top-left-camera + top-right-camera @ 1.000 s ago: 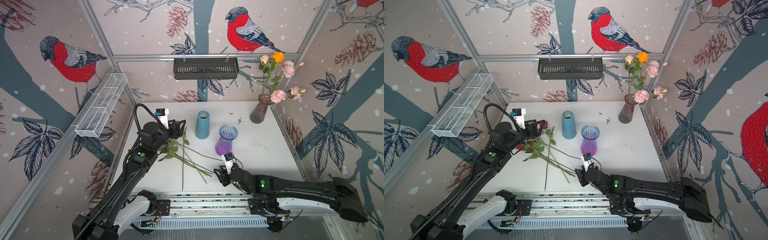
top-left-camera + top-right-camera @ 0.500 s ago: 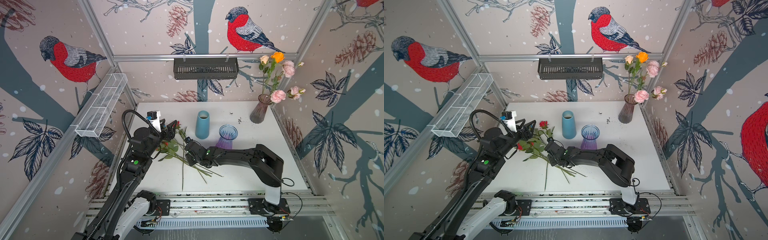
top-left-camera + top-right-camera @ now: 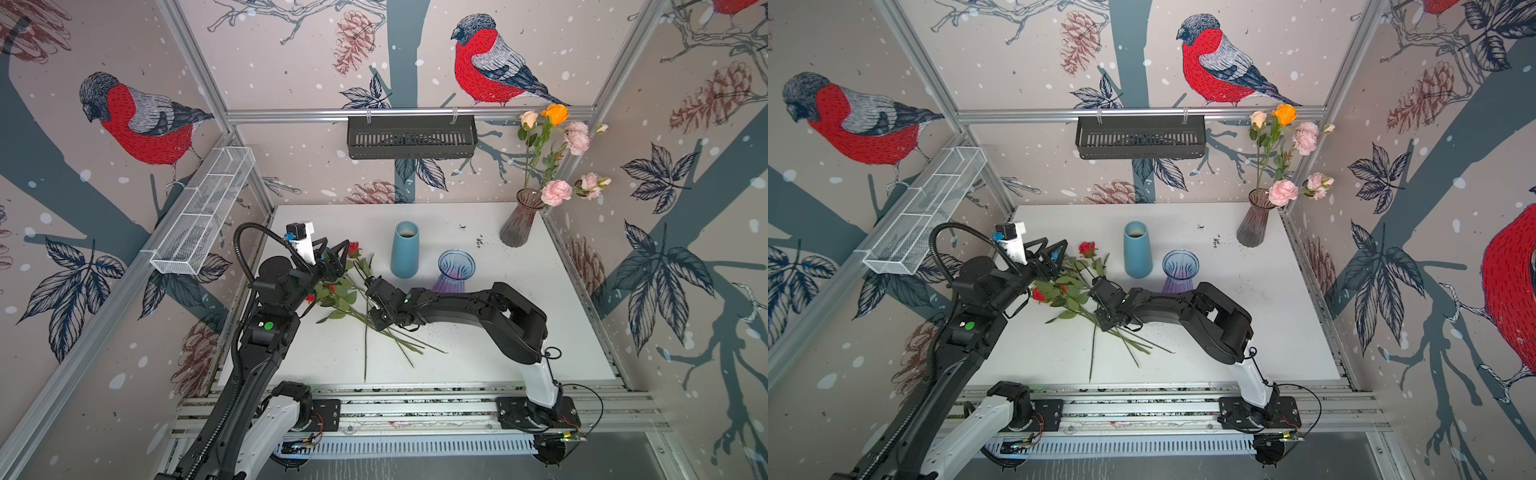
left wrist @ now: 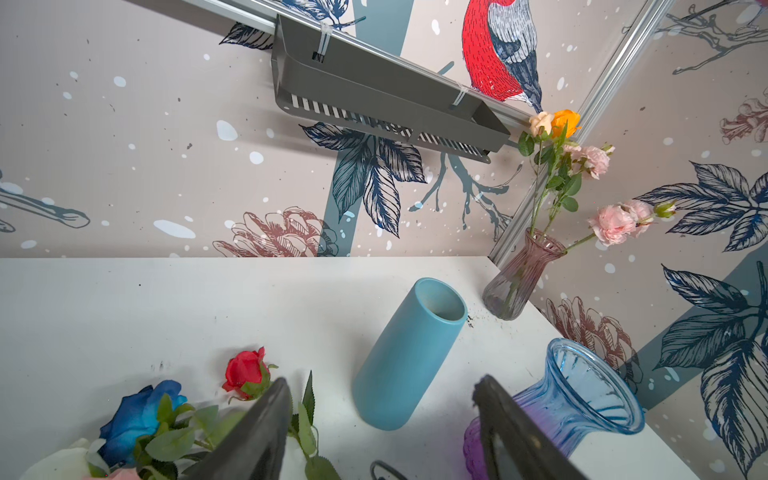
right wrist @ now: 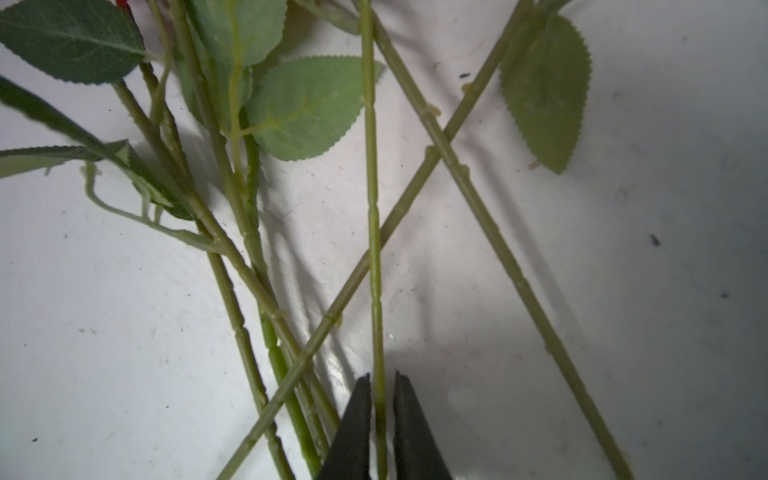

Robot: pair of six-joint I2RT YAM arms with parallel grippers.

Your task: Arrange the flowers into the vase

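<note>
A white wire basket (image 3: 203, 212) hangs on the left wall, off the bench (image 3: 540, 291). Below it the left pincer (image 3: 336, 246) hovers wide open and empty above the flower heads. The wrist view shows a red rose (image 4: 245, 370), a blue one (image 4: 141, 411) and a white one (image 4: 62, 461) under it.

The loose flowers (image 3: 343, 293) lie on the bench left of centre. Their heads and leaves are bunched beside the left arm, and their bare stems cross and fan toward the front edge.

The right arm reaches across the middle, and the right pincer (image 5: 380, 378) is down among those stems. Its jaws are closed on a single thin stem (image 5: 374, 249), with the other stems crossing close on both sides.

Just behind stand a tall blue vase (image 3: 405, 249) and a clear blue-and-purple glass vase (image 3: 455, 266), both upright. A black rack (image 3: 411, 137) hangs on the back rail.

In the back right corner, a smoky corner vase (image 3: 518, 224) holds pink, cream and orange blooms (image 3: 555, 193).
</note>
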